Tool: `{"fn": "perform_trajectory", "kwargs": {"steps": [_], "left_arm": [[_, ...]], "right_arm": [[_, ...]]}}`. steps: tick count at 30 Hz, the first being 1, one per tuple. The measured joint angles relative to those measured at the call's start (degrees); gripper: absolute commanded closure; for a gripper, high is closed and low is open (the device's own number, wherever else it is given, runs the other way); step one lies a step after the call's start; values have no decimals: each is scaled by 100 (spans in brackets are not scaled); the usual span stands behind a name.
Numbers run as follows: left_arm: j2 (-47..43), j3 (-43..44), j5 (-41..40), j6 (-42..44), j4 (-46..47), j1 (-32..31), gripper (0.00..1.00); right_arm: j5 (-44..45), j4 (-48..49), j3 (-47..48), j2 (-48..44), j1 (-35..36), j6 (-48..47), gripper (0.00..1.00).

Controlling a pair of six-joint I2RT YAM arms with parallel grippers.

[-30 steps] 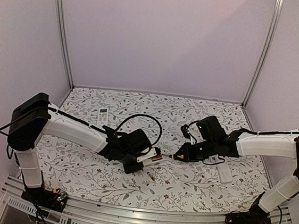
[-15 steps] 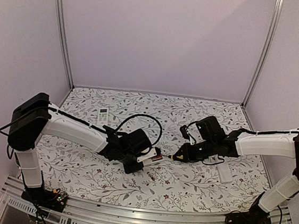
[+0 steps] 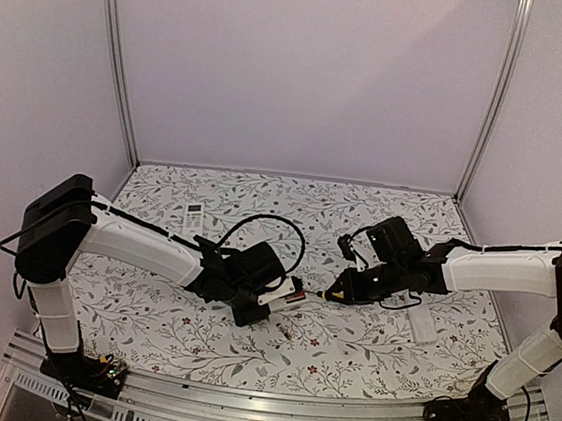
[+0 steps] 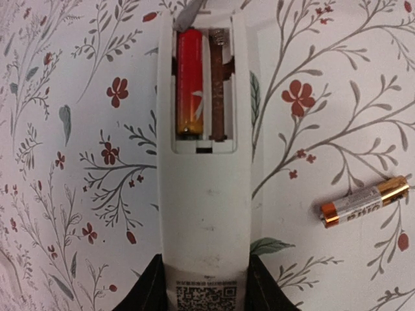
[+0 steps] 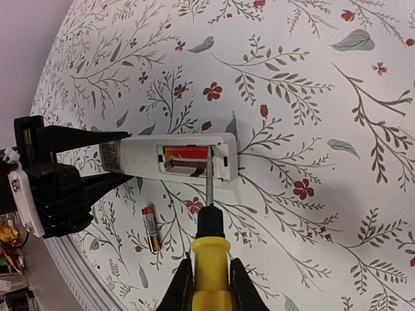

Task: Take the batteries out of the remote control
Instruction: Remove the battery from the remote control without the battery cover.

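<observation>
My left gripper (image 4: 204,293) is shut on the QR-code end of the white remote control (image 4: 207,207), which lies face down on the floral table with its battery bay uncovered. One red-orange battery (image 4: 190,84) sits in the left slot; the slot beside it (image 4: 219,91) is empty. A loose battery (image 4: 364,202) lies on the table right of the remote. My right gripper (image 5: 211,288) is shut on a yellow-handled screwdriver (image 5: 211,259), its metal tip (image 5: 209,172) reaching into the bay at the seated battery (image 5: 185,153). From above, both grippers (image 3: 270,300) (image 3: 348,290) meet mid-table.
A second small white remote (image 3: 194,217) lies at the back left of the table. A flat white piece (image 3: 422,326) rests under the right forearm. The loose battery (image 3: 285,329) lies just in front of the left gripper. Walls enclose the back and sides.
</observation>
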Motion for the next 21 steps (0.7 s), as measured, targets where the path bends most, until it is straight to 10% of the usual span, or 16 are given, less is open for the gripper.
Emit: {"fn": "perform_trajectory", "kwargs": {"steps": [21], "left_arm": [[33, 39, -4, 0, -7, -9, 89]], "right_arm": [[72, -129, 17, -50, 7, 0, 100]]}}
